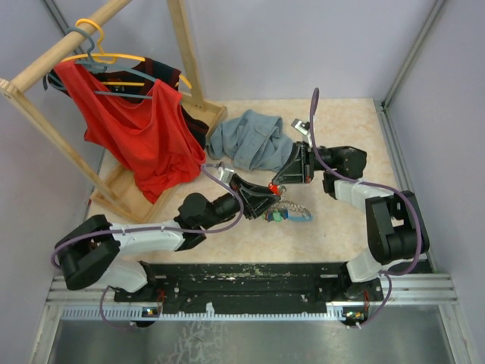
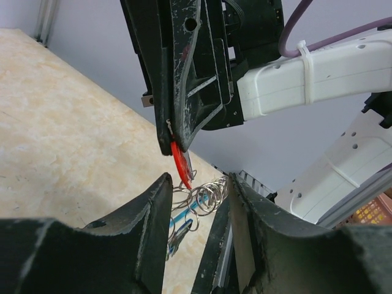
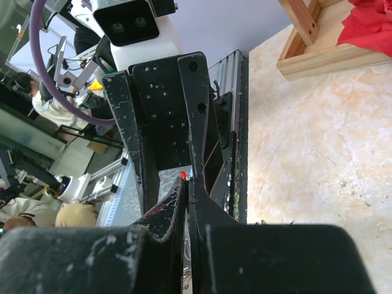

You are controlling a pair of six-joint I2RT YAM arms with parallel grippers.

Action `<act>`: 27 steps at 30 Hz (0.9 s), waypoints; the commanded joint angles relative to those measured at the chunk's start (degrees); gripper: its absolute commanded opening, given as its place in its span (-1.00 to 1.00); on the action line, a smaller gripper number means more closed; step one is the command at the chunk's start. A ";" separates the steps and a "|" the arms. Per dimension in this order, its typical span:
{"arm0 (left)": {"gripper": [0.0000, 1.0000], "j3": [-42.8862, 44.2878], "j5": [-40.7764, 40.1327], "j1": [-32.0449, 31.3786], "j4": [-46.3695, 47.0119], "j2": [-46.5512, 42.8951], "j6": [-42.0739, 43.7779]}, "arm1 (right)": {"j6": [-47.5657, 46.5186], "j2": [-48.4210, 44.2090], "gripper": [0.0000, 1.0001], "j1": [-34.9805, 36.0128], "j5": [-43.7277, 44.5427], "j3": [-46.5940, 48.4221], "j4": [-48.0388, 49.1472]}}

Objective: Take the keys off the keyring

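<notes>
Right claw point(image 2: 174, 144) clenched on red key point(image 2: 180, 165); left claw point(image 2: 199, 182) parted around keyring chain point(image 2: 206, 197), silvery linked rings

Robotics lab, grey-walled bench point(image 1: 341, 136), aluminium rail framing point(image 1: 258, 303)

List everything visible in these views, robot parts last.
red key: one, red, pinched at the right pincer's tip
keys: count unclear, green and blue heads, table centre by the keyring
keyring: one, light blue loop with silvery rings, table centre
cloth: one, grey-blue, crumpled, far side of the table
shirt: one, red, hanging on the rack
hangers: several, yellow and grey, on the rack
rack: one, wood, far left
table: one, beige
left pincer: open, rings between its jaws
right pincer: shut on the red key
</notes>
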 commanded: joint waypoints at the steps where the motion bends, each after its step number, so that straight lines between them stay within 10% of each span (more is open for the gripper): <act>1: -0.09 3.20 -2.41 -0.82 -0.23 1.55 0.55 | -0.87 -1.66 -1.00 -0.25 3.30 -0.17 9.55; 15: -0.42 6.47 -4.63 -1.15 -6.29 3.55 2.39 | -1.74 -2.11 -1.00 -0.32 3.81 -0.54 9.60; 20: -0.99 6.02 -4.07 -1.03 -5.90 3.96 3.47 | -1.98 -2.25 -1.00 -0.34 3.70 -0.63 9.60; 24: -1.00 5.35 -1.42 0.06 -5.78 3.25 6.79 | -2.37 -2.59 -1.00 -0.37 2.71 -0.31 9.60; 27: -1.00 4.94 3.71 2.27 -6.57 2.54 8.14 | -2.16 -3.18 -0.68 -0.53 1.97 0.23 9.60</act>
